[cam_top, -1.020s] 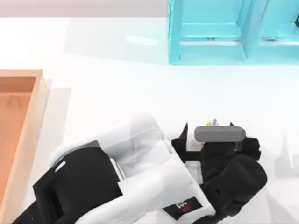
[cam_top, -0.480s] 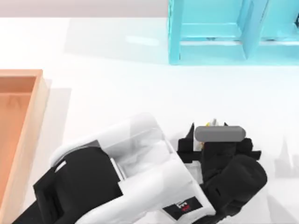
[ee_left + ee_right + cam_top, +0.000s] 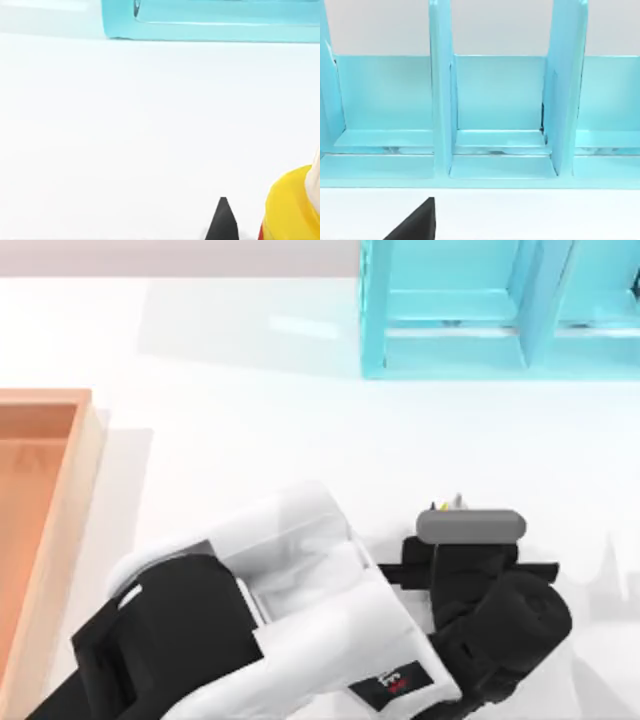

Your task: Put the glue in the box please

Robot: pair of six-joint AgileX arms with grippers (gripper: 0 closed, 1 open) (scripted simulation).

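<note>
My left gripper [image 3: 455, 540] is down over the glue [image 3: 447, 505], which stands on the white desk at about four o'clock from the middle of the top view. From above, my wrist covers nearly all of the bottle; a sliver of yellow and the pale nozzle tip peek out past the grey camera bar. My jaws appear drawn in around the bottle, but I cannot tell whether they are truly clamped on it, since the contact is hidden. In the left wrist view the glue [image 3: 292, 207] shows as a rounded yellow shoulder with a red strip of label at its edge and the white cone rising from it, close beside one dark fingertip [image 3: 222, 220].

The box [image 3: 45, 540] lies well apart at nine o'clock, a shallow wooden tray with pale rims and an orange-brown floor. The risk, as I judge it, is a poor hold: the bottle is small and rounded, so an off-centre pinch could tip it or let it slip on the long carry across. The light blue shelf unit [image 3: 500, 310] stands at one o'clock. My right arm faces that shelf, parked.
</note>
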